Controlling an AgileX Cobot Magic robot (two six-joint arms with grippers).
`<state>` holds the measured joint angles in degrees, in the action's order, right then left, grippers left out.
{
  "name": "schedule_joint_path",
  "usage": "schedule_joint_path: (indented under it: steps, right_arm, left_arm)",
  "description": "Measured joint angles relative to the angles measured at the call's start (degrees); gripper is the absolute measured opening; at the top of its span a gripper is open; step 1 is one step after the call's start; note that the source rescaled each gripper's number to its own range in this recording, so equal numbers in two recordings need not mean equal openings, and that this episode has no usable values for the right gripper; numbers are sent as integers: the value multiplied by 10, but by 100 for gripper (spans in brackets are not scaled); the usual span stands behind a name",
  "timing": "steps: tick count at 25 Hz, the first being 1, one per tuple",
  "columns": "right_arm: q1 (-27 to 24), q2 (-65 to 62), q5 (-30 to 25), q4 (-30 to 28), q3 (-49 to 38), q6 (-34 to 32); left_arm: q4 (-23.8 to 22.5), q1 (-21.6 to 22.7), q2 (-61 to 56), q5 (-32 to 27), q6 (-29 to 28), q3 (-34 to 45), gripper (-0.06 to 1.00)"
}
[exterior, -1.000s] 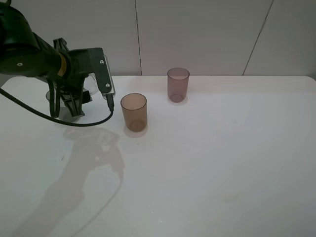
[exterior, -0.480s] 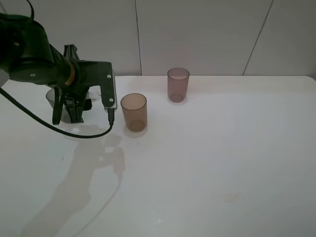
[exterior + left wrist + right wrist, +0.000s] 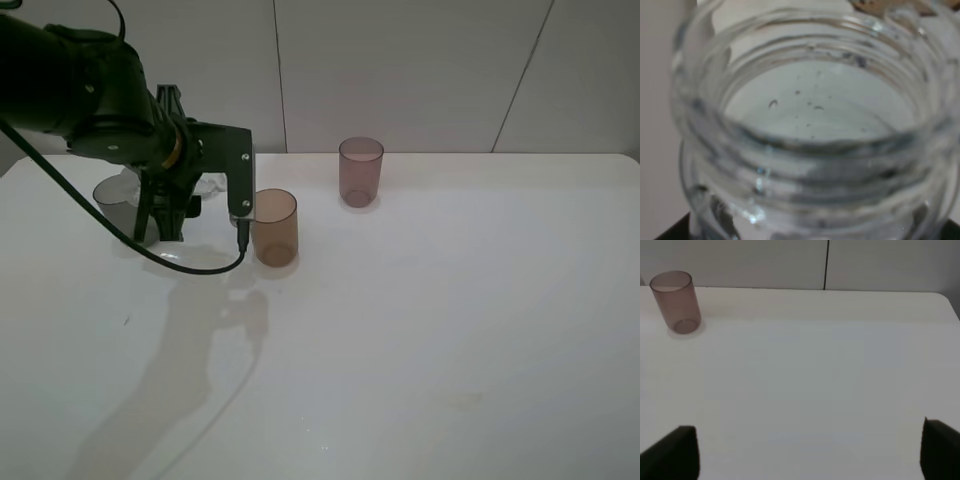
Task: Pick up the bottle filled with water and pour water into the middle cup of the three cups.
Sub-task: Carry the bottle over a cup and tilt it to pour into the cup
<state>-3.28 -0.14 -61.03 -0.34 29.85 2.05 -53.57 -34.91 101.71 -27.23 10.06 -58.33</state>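
Carry step: left gripper (image 3: 162,222) clamped on bottle (image 3: 810,125), upper left of frame, just left of amber middle cup (image 3: 275,226); right gripper (image 3: 810,450) jaws apart. Next: bring bottle mouth over cup rim, tilt slowly

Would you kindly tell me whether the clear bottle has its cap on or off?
Off. The left wrist view looks down into the bottle through its open mouth, with bare neck threads showing and no cap over it.
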Motion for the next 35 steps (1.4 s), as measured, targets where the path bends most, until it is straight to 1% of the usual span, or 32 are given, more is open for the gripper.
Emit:
schedule_joint_path:
  steps: [15, 20, 27, 35]
  right_arm:
    - [0, 0, 0, 0, 0, 0]
    - [0, 0, 0, 0, 0, 0]
    - [0, 0, 0, 0, 0, 0]
    - [0, 0, 0, 0, 0, 0]
  left_arm:
    - [-75, -12, 31, -19, 0, -17, 1]
    - [-91, -12, 33, -17, 0, -18, 1]
    - [-96, -12, 59, -19, 0, -46, 1]
    - [-121, -15, 71, -19, 0, -57, 1]
